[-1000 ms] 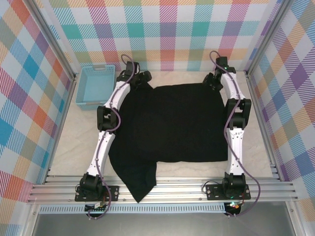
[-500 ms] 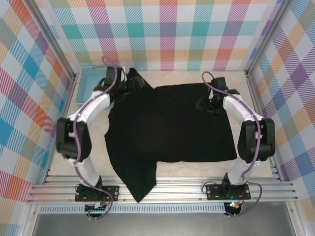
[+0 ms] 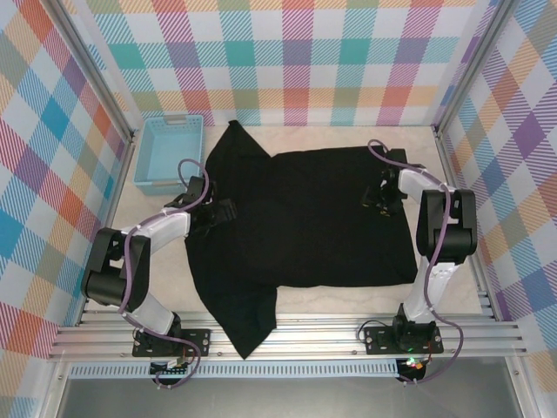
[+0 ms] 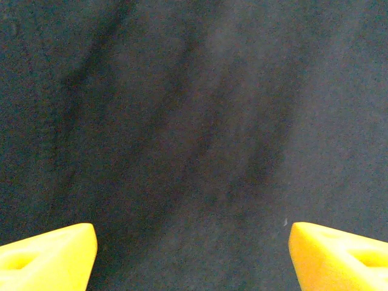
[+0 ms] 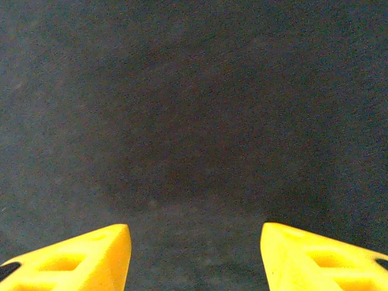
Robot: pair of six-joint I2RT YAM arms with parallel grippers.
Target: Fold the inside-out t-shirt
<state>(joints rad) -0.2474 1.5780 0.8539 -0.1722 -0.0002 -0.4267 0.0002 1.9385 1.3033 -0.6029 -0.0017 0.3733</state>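
Count: 1 black t-shirt [image 3: 305,222], 1 light blue basket [image 3: 165,161], 2 arms, 2 claws.

T-shirt lies spread flat over the middle of the table [image 3: 348,299], reaching nearly to the far edge. 1 sleeve peaks toward the far-left corner, just beside the basket. 1 loose tail runs down at near-left and drapes over the near edge rail. No print patch can be made out; the cloth reads plain black.

Left claw [image 3: 224,212] sits over the shirt's left side, close to its left edge. In the wrist view the left claw [image 4: 193,242] has its yellow fingers [image 4: 48,257] wide apart, with nothing between them and softly creased cloth beneath.

Right claw [image 3: 376,193] sits over the shirt's right part, toward the far-right corner of the garment. In the wrist view the right claw [image 5: 194,242] has its fingers [image 5: 79,257] parted, narrower than the left pair, gripping nothing, with smooth cloth beneath.

Basket stands in the far-left corner of the table, holding nothing, close to the left claw and well apart from the right one. Left arm's elbow juts out over the left edge of the table; right arm folds along the right edge.
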